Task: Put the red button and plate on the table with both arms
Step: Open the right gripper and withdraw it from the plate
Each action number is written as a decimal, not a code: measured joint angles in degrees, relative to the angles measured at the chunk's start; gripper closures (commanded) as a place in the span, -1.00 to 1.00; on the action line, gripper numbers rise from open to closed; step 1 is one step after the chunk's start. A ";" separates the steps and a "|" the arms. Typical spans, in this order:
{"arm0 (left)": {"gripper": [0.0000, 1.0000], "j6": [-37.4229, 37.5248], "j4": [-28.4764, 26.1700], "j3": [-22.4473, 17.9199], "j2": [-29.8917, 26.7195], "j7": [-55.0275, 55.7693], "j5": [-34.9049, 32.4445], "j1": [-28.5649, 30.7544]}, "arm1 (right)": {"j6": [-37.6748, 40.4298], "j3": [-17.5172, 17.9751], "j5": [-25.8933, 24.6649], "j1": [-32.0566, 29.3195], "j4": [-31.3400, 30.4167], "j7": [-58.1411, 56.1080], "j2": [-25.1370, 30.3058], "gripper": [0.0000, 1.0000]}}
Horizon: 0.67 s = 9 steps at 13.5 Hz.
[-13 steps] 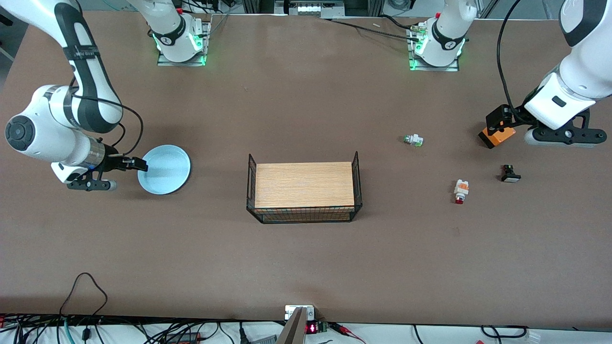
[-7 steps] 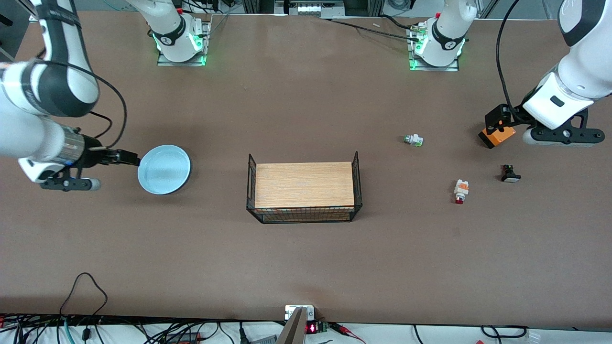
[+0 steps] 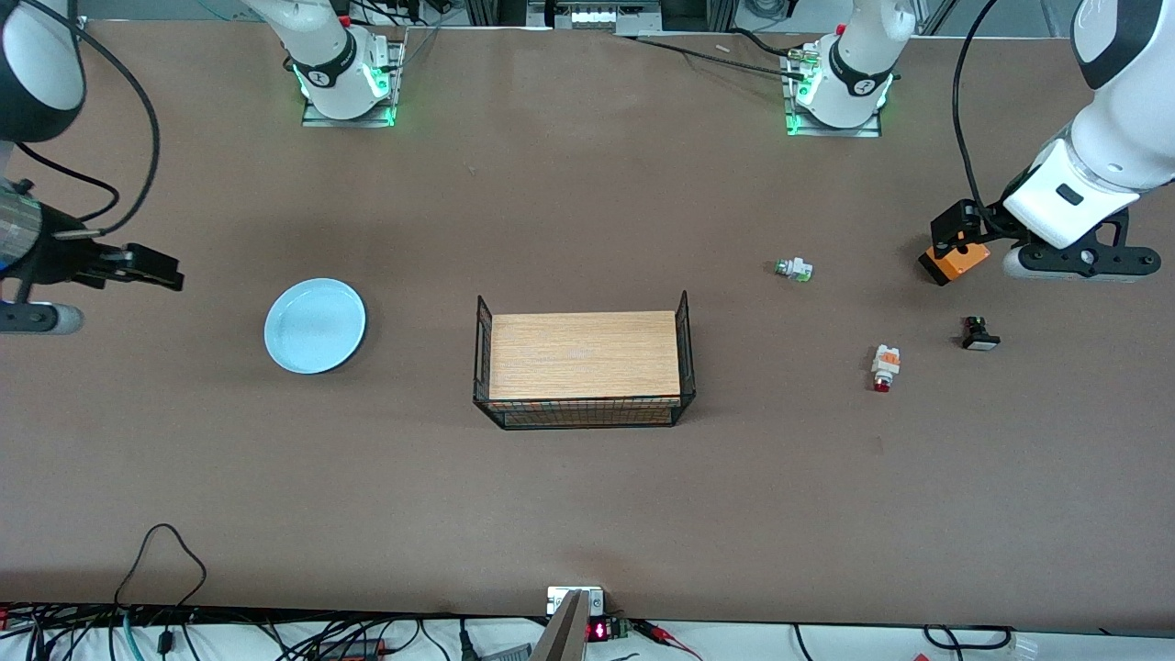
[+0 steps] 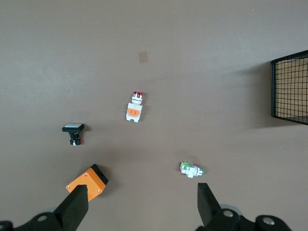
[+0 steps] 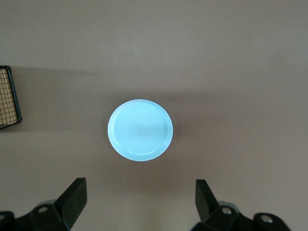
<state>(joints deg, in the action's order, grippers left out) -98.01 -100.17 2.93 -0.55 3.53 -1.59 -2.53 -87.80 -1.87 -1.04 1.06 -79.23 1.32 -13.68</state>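
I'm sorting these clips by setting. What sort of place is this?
Most likely a robotics lab bench: a brown table with two bolted-down arms, the open left gripper and open right gripper above it, and cables along its edge.

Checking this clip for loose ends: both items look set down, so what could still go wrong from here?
The left gripper hangs open over the orange box; a low sweep could knock it toward the red button. The right gripper, open, is at the right arm's end of the table; a careless return pass might clip the plate rim.
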 measured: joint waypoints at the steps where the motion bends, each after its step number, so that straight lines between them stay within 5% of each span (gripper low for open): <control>1: -1.00 0.11 0.00 0.00 0.00 0.00 0.00 0.00 | 0.28 -0.92 -0.03 -0.09 0.38 -0.45 0.17 -1.00; 9: -1.00 0.34 0.02 0.03 0.00 0.00 0.00 -0.01 | -1.83 -1.63 -0.04 -0.02 -10.19 -2.37 8.62 -1.00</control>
<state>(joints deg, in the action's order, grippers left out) -97.67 -100.15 2.96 -0.55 3.53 -1.59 -2.54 -89.63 -3.50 -1.08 1.04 -89.42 -1.04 -5.06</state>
